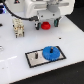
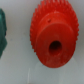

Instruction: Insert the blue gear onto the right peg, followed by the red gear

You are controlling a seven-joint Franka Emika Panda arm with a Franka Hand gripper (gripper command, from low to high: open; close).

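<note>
The blue gear (image 1: 50, 52) lies flat on the black-rimmed grey plate (image 1: 34, 62), over the right peg, which sticks up through its hub. The twin peg (image 1: 39, 54) stands bare beside it. The red gear (image 1: 45, 25) sits on the white table behind the plate, and it fills the wrist view (image 2: 52, 35) with its hub hole facing the camera. My gripper (image 1: 46, 23) hangs low over the red gear with a dark finger on either side, jaws apart. I cannot tell whether the fingers touch it. One finger shows at the left edge of the wrist view.
A small white and brown fixture (image 1: 18, 27) stands on the table towards the exterior view's left. My finger's dark green pad shows beside the red gear in the wrist view. The table's front edge (image 1: 60, 70) runs just past the plate.
</note>
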